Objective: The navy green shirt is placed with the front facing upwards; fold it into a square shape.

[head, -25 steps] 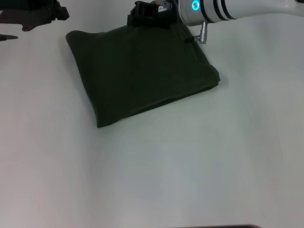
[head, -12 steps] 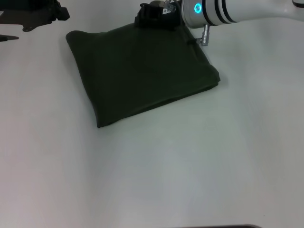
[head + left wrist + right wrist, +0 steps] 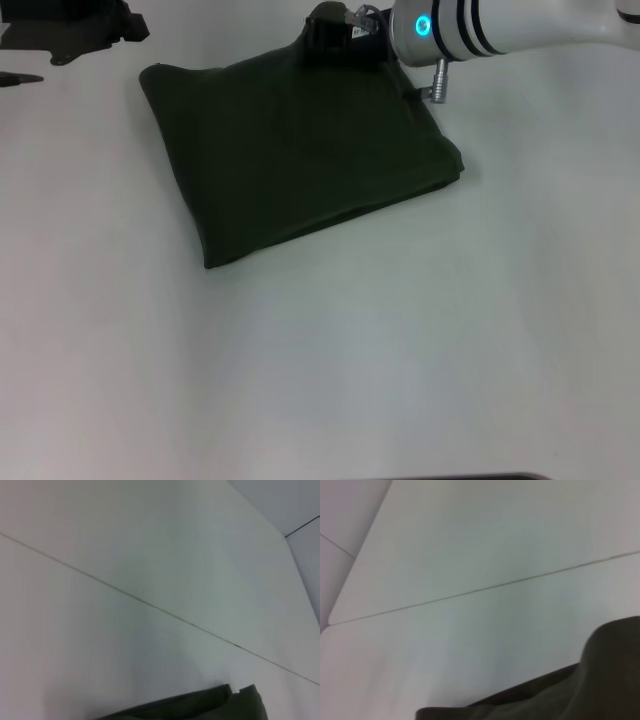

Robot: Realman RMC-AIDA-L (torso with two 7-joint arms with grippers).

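The navy green shirt [image 3: 300,155] lies folded into a rough square on the white table, plain dark green side up; no lettering shows. An edge of it also shows in the left wrist view [image 3: 200,707] and in the right wrist view [image 3: 580,690]. My right gripper [image 3: 335,40] is above the shirt's far edge, its dark body against the cloth. My left gripper [image 3: 70,30] is at the far left corner of the table, off the shirt.
The white table [image 3: 380,350] stretches wide in front of and to the right of the shirt. A seam line crosses the tabletop in the left wrist view [image 3: 150,605] and in the right wrist view [image 3: 495,586].
My right gripper has moved to the right and slightly nearer along the shirt's far edge. The shirt and the left arm have not moved.
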